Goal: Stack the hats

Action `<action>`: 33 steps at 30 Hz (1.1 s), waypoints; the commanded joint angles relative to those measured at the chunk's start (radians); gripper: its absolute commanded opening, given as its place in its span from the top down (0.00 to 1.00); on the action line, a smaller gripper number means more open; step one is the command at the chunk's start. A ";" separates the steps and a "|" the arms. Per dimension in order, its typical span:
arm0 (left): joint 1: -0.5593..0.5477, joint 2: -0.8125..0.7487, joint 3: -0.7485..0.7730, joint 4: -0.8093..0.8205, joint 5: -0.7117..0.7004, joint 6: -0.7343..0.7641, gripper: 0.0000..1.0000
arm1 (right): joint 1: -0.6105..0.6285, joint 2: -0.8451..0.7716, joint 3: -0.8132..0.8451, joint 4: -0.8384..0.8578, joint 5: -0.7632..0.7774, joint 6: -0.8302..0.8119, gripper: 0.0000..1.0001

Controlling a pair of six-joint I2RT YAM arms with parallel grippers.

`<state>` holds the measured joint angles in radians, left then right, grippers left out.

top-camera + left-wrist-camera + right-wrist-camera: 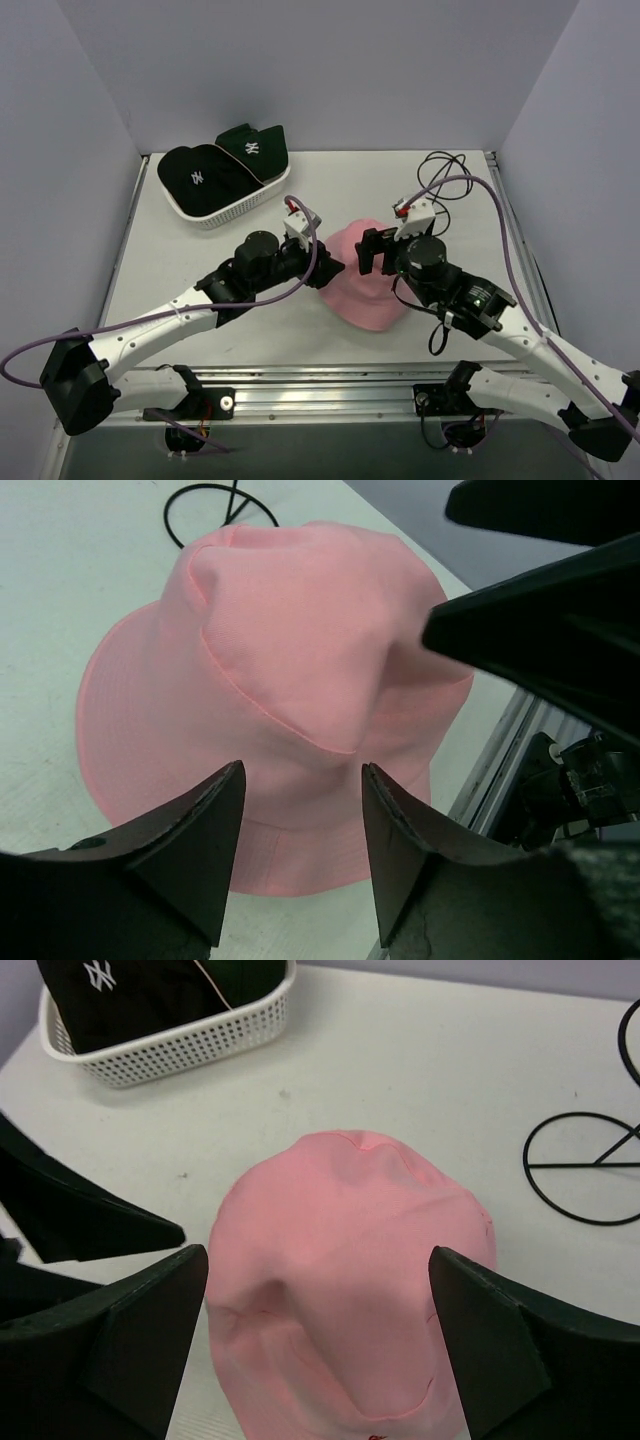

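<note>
The left tool (302,772) and right tool (315,1260) hang wide open and empty either side of the pink hat (365,285) on the surface (caps (200,178) sit in the basket (240,207) beyond it). Pinching crown fabric, not brim, should lift it cleanly.

The pink fabric bucket hat (365,285) sits on the white table (340,190) at centre frame. The white plastic mesh basket (238,206) stands at upper left, holding the black baseball cap (200,178), with the dark green baseball cap (255,150) behind it, rightward.
</note>
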<state>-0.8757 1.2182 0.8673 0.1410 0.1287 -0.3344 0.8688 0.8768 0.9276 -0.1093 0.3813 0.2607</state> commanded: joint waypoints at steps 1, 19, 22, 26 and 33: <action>-0.003 -0.075 -0.014 0.036 -0.084 0.008 0.41 | -0.039 0.048 0.054 0.036 0.009 0.014 0.13; -0.002 -0.190 -0.024 -0.133 -0.458 0.009 0.34 | -0.083 0.159 0.033 0.053 -0.098 -0.012 0.19; -0.002 -0.201 -0.066 -0.106 -0.491 0.009 0.34 | -0.071 0.188 0.036 0.049 -0.091 -0.026 0.20; -0.002 -0.204 -0.097 -0.087 -0.532 0.008 0.30 | -0.048 0.228 0.042 0.048 -0.087 -0.047 0.21; -0.002 -0.223 -0.088 -0.124 -0.575 0.035 0.30 | -0.024 0.258 0.085 0.031 -0.029 -0.057 0.22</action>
<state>-0.8753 1.0264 0.7696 0.0063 -0.4023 -0.3214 0.8333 1.1152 0.9554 -0.0666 0.3180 0.2153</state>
